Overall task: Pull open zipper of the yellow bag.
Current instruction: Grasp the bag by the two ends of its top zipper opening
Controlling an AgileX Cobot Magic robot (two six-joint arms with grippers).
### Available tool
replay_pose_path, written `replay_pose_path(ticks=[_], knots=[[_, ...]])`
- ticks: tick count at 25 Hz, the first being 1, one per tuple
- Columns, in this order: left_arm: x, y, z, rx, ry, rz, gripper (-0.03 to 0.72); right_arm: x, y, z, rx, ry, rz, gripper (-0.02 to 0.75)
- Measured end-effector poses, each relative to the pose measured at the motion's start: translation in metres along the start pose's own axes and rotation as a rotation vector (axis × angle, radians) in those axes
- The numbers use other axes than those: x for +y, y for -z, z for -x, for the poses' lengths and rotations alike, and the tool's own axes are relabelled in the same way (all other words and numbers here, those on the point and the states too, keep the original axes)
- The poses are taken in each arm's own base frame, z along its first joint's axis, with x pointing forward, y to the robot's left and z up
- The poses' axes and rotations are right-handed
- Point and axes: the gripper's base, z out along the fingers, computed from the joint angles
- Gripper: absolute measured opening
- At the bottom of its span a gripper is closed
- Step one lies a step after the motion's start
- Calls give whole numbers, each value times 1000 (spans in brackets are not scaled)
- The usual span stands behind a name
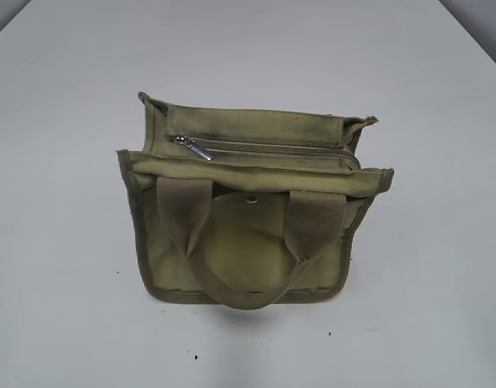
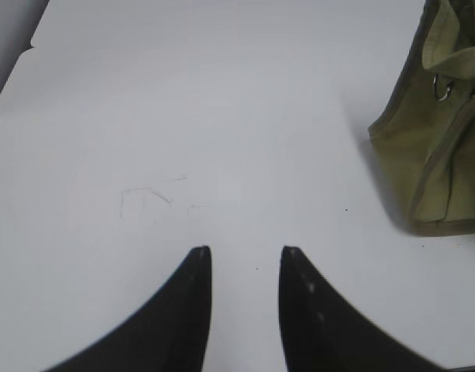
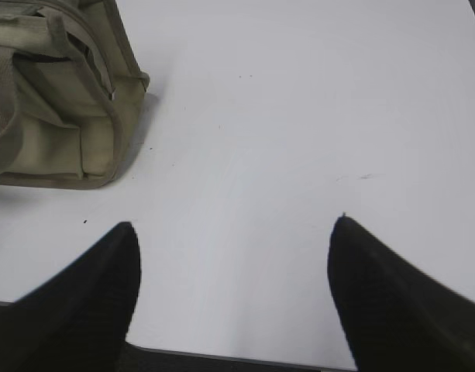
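- White tabletop [image 1: 61, 162] fills every view, with a few tiny dark specks and faint scratch marks on it and a grey strip of background at the far corners.
- Left gripper [image 2: 245, 252] hangs over bare table in its wrist view, its two black fingers [image 2: 192, 294] a modest gap apart and gripping nothing.
- Right gripper [image 3: 235, 225] also hangs over bare table, its fingers [image 3: 113, 271] spread much wider, with nothing between them.
- Neither gripper appears in the exterior view, and neither touches anything.
- Off the right edge of the left wrist view sits a corner of the yellow bag [image 1: 252, 214], well clear of the fingertips; a small metal ring [image 2: 441, 87] shows on its side there.
- In the right wrist view the same bag fills the upper left corner, again apart from the fingertips.
- Seen from the exterior camera, the bag stands upright near the middle of the table, with one wide webbing handle [image 1: 256, 242] drooping down over its front face.
- A round snap stud [image 1: 252, 198] sits on the front, just below the top edge.
- Across the top runs the zipper [image 1: 272, 149], apparently closed along its length.
- Its silver pull tab [image 1: 194, 148] lies at the left end of the zipper, angled down to the right.
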Motion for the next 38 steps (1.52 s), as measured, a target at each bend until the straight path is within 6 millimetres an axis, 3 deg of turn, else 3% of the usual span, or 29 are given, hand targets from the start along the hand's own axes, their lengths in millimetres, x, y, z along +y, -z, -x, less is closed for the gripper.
replay_pose_path(ticks=[32,38], knots=[[0,0,1,-1,0,0,238,0,0,0,0,0,1,582],[-6,-13,42,-128,80,-88,246,1,-10,23,-23,-37,56,582]])
